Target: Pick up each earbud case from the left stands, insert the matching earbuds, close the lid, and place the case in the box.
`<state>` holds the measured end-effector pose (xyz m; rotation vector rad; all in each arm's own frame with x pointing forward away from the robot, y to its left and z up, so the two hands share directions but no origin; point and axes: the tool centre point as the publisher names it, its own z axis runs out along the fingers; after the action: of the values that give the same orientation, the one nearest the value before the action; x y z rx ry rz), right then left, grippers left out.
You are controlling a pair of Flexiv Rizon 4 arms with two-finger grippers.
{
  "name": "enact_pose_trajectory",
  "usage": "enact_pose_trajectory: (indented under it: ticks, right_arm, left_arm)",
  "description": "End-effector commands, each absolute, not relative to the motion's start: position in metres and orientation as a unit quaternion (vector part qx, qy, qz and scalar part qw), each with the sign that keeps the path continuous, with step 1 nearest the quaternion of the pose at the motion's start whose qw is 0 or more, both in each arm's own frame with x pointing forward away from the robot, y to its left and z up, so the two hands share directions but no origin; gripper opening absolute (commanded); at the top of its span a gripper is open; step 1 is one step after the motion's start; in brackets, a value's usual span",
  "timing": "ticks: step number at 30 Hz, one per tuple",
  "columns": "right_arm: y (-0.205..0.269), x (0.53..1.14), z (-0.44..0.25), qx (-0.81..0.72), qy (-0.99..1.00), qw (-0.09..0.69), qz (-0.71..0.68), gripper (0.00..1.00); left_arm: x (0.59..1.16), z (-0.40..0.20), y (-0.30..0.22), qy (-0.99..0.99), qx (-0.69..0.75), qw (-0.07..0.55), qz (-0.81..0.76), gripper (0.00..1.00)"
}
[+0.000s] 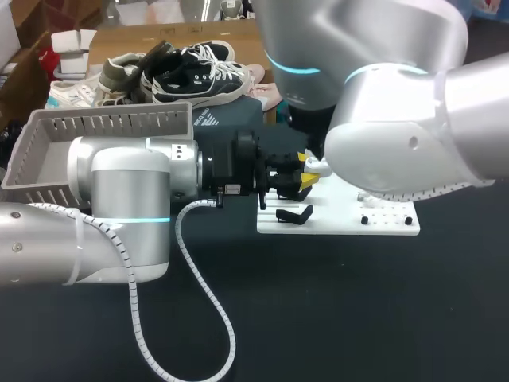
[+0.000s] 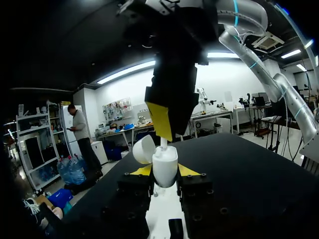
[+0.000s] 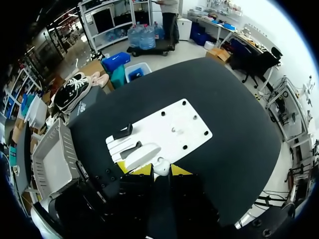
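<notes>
Gripping one case (image 2: 165, 168), one earbud (image 2: 163, 144)

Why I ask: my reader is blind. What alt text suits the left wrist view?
The left end effector grips an open white earbud case, lid tipped aside, above a white board on a black table. The right end effector hangs directly above, holding an earbud at its opening.
</notes>
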<state>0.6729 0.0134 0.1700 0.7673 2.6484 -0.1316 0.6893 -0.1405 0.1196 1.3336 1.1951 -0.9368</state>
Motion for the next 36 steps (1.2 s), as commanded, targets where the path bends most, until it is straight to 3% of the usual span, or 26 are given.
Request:
enact_pose_trajectory:
  ticks: [1,21,22,24,30,36]
  right_arm:
    - [0.016,0.674,0.168,0.274,0.942,0.188,-0.048,0.00]
    - [0.017,0.678,0.160,0.270,0.946,0.176,-0.039,0.00]
    - [0.017,0.678,0.160,0.267,0.947,0.175,-0.036,0.05]
    - [0.017,0.677,0.161,0.268,0.946,0.177,-0.039,0.28]
    - [0.017,0.677,0.161,0.267,0.946,0.179,-0.040,0.45]
    - [0.016,0.666,0.166,0.258,0.947,0.189,-0.034,0.47]
  left_arm:
    - [0.689,0.119,-0.140,0.500,0.558,0.533,-0.393,0.00]
    - [0.689,0.119,-0.140,0.500,0.558,0.533,-0.393,0.00]
    - [0.689,0.119,-0.140,0.500,0.558,0.533,-0.393,0.00]
    - [0.689,0.119,-0.140,0.500,0.558,0.533,-0.393,0.00]
    - [0.689,0.119,-0.140,0.500,0.558,0.533,-0.393,0.00]
    - [0.689,0.119,-0.140,0.500,0.558,0.533,-0.393,0.00]
